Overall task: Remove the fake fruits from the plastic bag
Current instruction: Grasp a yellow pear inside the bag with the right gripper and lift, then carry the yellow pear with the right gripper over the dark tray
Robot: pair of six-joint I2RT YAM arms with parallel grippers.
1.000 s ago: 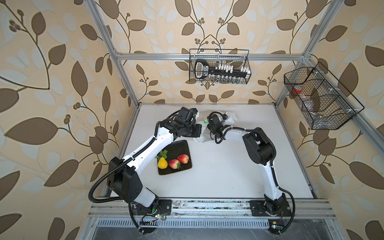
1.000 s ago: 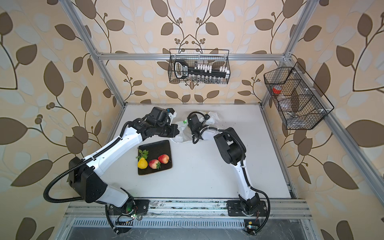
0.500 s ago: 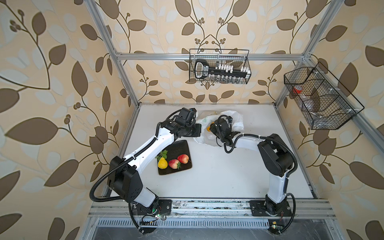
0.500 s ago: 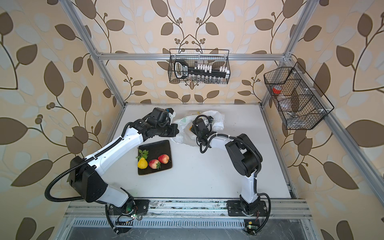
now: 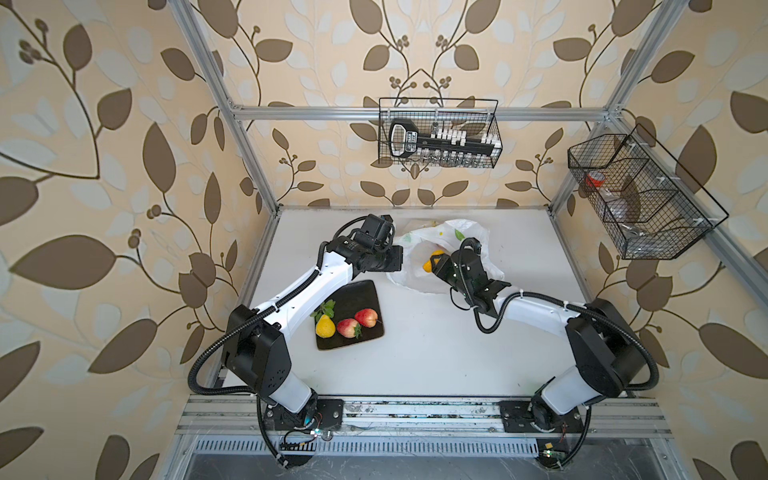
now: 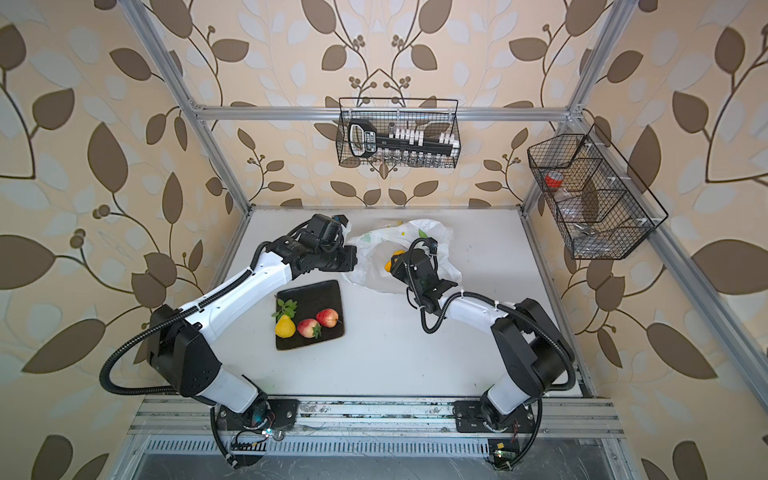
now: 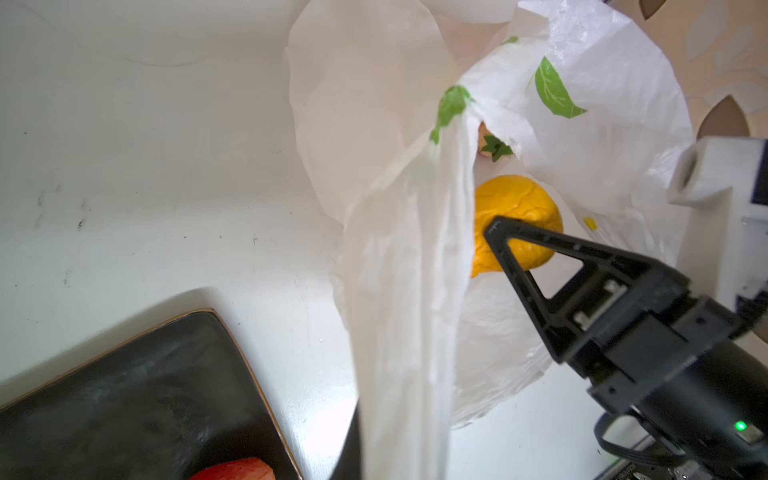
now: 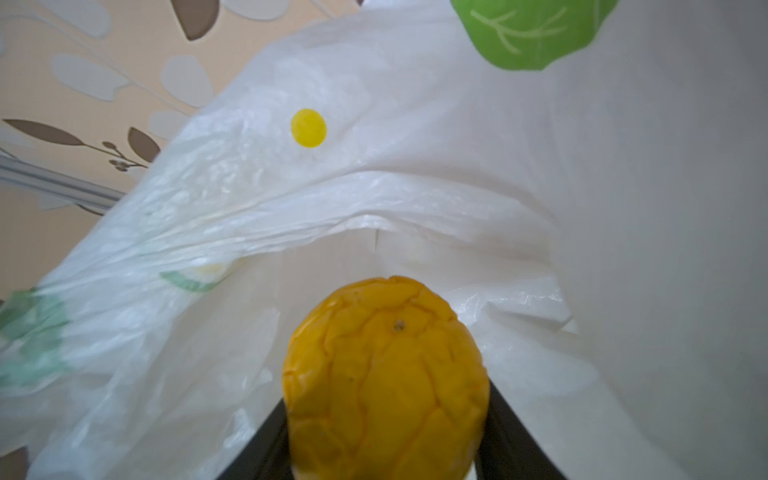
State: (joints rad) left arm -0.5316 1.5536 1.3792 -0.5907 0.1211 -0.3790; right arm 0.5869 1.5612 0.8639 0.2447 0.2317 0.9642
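Observation:
The plastic bag (image 5: pixel 465 232) (image 6: pixel 422 232) lies crumpled at the back middle of the table, white with green leaf prints. My left gripper (image 5: pixel 397 262) (image 7: pixel 386 465) is shut on a stretched strip of its edge, holding the mouth up. My right gripper (image 5: pixel 434 266) (image 8: pixel 386 415) is in that mouth, shut on an orange-yellow fake fruit (image 7: pixel 519 208) (image 8: pixel 386 374). Deeper inside shows a strawberry's green cap (image 7: pixel 494 145). A yellow pear (image 5: pixel 325 327), a strawberry (image 5: pixel 348 327) and an apple (image 5: pixel 366 317) sit on the dark tray (image 5: pixel 361 291).
The tray lies front-left of the bag, under my left forearm. A wire basket (image 5: pixel 438 133) hangs on the back wall and another wire basket (image 5: pixel 640 195) on the right wall. Aluminium frame posts stand at the table's back corners.
My right arm has swung its elbow out to the right and drawn the fruit back toward the bag's mouth. The bag has spread wider open. The left gripper has stayed put.

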